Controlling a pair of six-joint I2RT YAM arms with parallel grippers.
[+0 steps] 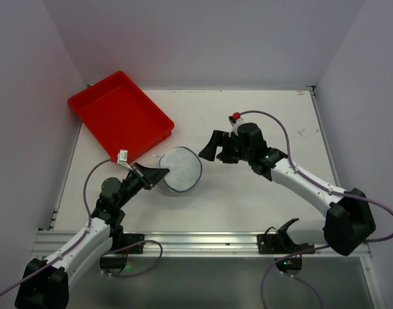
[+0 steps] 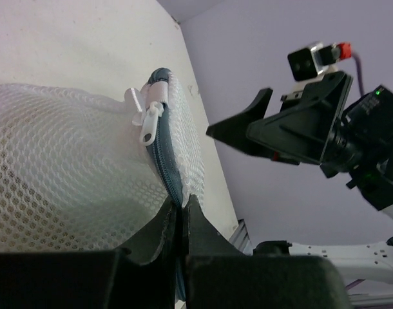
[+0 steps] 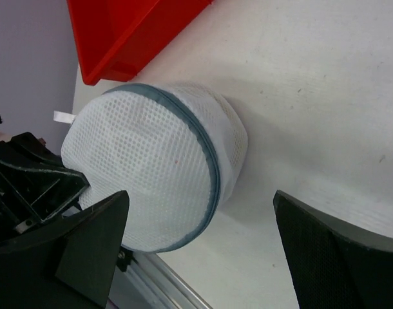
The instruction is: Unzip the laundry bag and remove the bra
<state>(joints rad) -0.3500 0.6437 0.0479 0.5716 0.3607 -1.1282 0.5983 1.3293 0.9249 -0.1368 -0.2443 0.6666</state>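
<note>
Small domed laundry bag of see-through white mesh, pinched at its zip

Honeycomb netting ringed by a grey-blue zip band, sitting mid-table near a corner of the glossy red plastic tray. The left gripper is clamped tight on the zip band, below the white plastic pull tab. The right gripper hangs wide open beside the bag, gripping nothing.

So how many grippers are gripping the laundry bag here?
1: the left gripper pinches the laundry bag at its zip seam; the right gripper stands open beside it.
</note>
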